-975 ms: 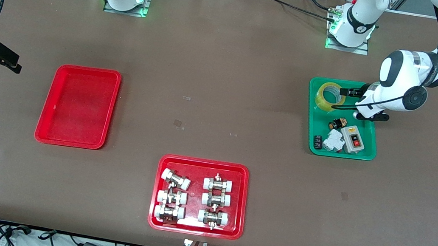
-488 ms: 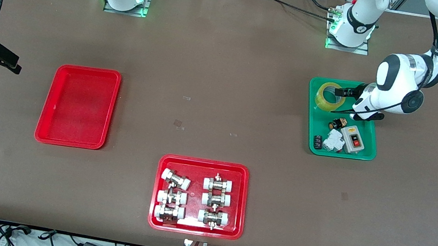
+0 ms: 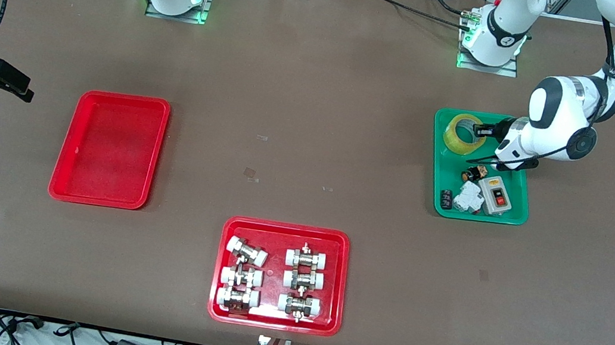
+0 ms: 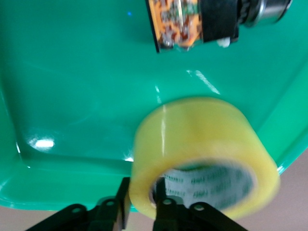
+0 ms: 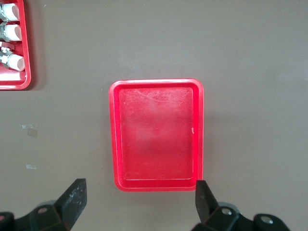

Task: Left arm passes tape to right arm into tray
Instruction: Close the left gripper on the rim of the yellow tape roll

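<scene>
The left arm (image 3: 561, 121) bends down over the green tray (image 3: 512, 216), its gripper (image 3: 487, 130) with fingers (image 4: 166, 211) clamped on the wall of the tape (image 3: 462, 134), at the tray's 11 o'clock corner. The right arm's gripper (image 3: 10, 81) waits over the bench (image 3: 312, 137) at 9 o'clock from the plain red tray (image 3: 63, 162), fingers (image 5: 72, 197) wide apart. There are three trays: the plain red one holds nothing; the wider red tray (image 3: 340, 285) holds six white-capped fittings (image 3: 301, 281); the green one holds the tape, a grey switch box (image 3: 495, 195) and small parts.
</scene>
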### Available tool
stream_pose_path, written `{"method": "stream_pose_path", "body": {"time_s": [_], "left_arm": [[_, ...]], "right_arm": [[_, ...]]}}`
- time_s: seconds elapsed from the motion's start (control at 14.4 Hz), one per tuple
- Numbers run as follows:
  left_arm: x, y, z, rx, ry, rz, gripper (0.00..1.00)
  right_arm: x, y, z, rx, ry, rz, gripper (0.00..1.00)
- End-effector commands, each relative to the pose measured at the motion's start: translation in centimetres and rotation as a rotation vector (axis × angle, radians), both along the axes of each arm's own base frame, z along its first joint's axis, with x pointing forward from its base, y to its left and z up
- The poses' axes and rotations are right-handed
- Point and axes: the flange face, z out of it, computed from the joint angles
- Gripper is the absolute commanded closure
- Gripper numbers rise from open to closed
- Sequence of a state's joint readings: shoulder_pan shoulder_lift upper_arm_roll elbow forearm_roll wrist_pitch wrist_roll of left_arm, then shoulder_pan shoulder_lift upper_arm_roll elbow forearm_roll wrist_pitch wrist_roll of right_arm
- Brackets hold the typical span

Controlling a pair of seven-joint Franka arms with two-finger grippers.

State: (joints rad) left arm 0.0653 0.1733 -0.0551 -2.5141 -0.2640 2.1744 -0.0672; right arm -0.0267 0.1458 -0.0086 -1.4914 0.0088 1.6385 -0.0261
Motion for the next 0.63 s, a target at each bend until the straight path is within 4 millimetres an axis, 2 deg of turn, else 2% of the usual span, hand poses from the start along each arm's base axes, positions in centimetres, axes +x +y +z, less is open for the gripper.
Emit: {"method": "stream_pose_path", "body": {"time_s": [0.0,0.07,0.35,0.49,0.56], "left_arm": [[0.0,-0.1,0.2,-0.01,0.006,0.009,0.96],[0.6,-0.2,0.8,-0.014,-0.008,0.002,0.96],[6.7,-0.6,8.8,-0.052,-0.037,-0.042,0.96],[9.9,-2.5,13.6,-0.079,-0.036,-0.098,0.95],[11.1,-4.9,16.0,-0.09,-0.047,-0.151,0.96]], "right_arm": [[-0.5,0.2,0.6,-0.006,0.003,0.023,0.0],[-0.4,0.1,0.4,-0.003,0.003,0.022,0.0],[-0.2,-0.3,0.5,-0.001,-0.009,0.012,0.0],[0.1,-0.3,-0.3,-0.002,0.004,0.014,0.0],[0.4,0.0,-1.0,0.001,0.016,0.02,0.0]]}}
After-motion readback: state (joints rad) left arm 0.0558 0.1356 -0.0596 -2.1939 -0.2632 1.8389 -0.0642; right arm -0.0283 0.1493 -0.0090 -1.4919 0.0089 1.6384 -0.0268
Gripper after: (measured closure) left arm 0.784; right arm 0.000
